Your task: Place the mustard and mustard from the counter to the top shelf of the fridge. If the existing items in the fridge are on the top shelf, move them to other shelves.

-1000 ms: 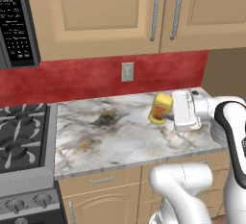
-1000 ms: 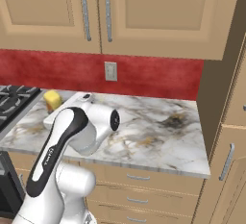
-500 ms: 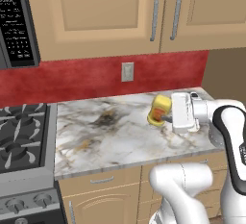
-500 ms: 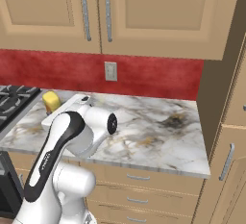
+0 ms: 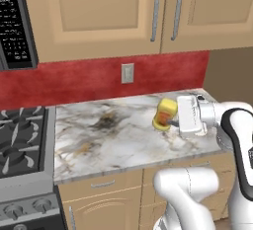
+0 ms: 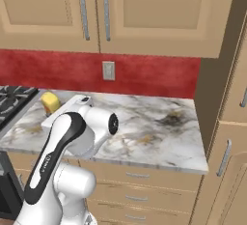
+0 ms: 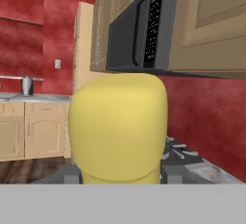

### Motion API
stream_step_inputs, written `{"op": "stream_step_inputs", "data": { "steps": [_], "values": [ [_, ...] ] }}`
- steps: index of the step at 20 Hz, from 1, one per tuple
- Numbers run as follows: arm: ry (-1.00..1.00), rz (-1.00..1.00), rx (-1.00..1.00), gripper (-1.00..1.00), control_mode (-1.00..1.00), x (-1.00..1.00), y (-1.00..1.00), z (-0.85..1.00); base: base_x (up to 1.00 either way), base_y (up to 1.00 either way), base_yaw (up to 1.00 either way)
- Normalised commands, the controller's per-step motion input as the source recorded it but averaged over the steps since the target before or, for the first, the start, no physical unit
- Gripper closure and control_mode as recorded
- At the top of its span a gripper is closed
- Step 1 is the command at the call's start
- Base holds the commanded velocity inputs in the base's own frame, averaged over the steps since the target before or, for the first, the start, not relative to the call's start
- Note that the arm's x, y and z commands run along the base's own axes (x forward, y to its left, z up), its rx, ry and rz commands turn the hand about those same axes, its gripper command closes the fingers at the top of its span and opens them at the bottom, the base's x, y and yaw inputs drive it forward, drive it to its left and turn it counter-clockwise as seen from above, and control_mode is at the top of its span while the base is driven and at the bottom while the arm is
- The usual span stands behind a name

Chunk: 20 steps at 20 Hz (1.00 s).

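Pincer (image 5: 170, 120): closed on the mustard jar (image 5: 165, 115), which is held above the right rear part of the tabletop (image 5: 118, 140), the arm reaching in from the right at a low, level attitude. Mustard jar: squat, yellow lid, orange-red label; seen close up from the hand view as a rounded yellow lid (image 7: 118, 124) directly ahead of the hand; seen from the right base view as a yellow shape (image 6: 50, 102) at the far left, just beyond the white hand. Whether the jar's base touches the marbled surface cannot be told. Tabletop: white stone with grey and brown marbling, a dark smudge noted toward its back; tan drawers are fitted beneath. Stove (image 5: 22, 145): black, with grates, set against the tabletop's left edge. Microwave (image 5: 17, 24): dark, mounted above the stove. Wall: red backsplash carrying one pale outlet (image 5: 127, 73). Upper cabinets (image 5: 148, 12): tan, with long metal handles.
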Motion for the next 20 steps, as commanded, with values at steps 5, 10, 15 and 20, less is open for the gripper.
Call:
{"op": "stream_step_inputs", "data": {
  "steps": [5, 10, 15, 20],
  "values": [
    [0.0, 0.0, 0.0, 1.0, 1.0, 0.0, 0.0, 0.0, -0.1, 0.0, -0.55],
    [0.0, 0.0, 0.0, 1.0, 1.0, 0.0, 0.0, 0.0, 0.0, 0.0, -0.79],
    [0.0, 0.0, 0.0, 1.0, 1.0, 0.0, 0.0, 0.0, 0.0, 0.0, -0.92],
    [0.0, 0.0, 0.0, 1.0, 1.0, 0.0, 0.0, 0.0, 0.0, 0.0, -0.97]
  ]
}}
